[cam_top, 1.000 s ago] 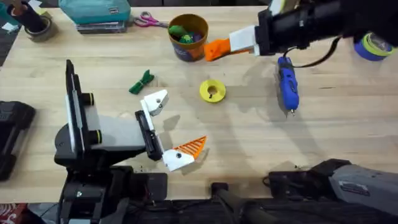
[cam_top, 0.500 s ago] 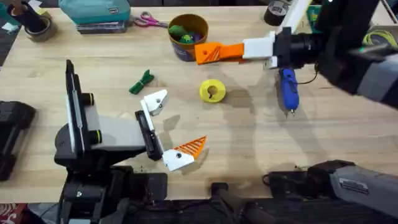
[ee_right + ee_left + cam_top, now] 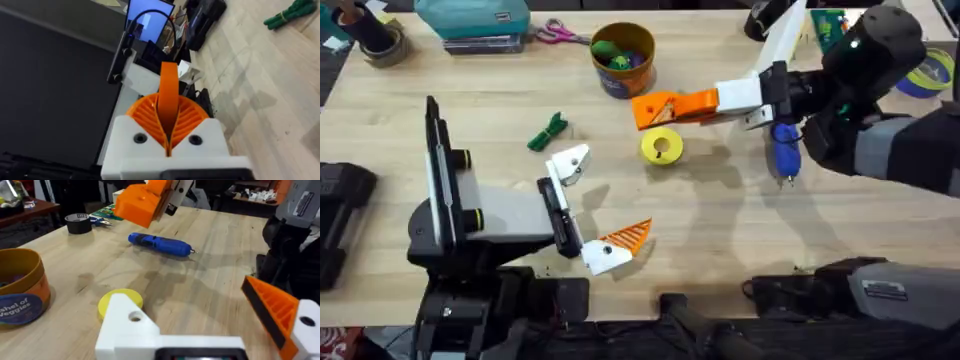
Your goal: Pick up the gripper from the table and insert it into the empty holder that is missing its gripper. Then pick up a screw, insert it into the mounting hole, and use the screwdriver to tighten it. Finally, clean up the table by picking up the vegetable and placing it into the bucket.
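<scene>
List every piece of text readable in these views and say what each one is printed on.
"...shel of Veggies", its start cut off: on the label of the bucket, read in the left wrist view.
Print on the tape roll at the table's far right: too blurred to read.
Small label on the grey link cover of the right arm: too small to read.

Black arms, grey link covers; white end effector [image 3: 665,106] brackets, orange ribbed fingers [image 3: 628,236], dark screws.

A pale wooden plank tabletop [image 3: 720,230] fills the scene under even, soft light. Beyond its far edge, the left wrist view shows a dim room with a dark reddish side table [image 3: 30,210]. The right wrist view shows a lit blue monitor screen [image 3: 150,25] beside the tabletop.
</scene>
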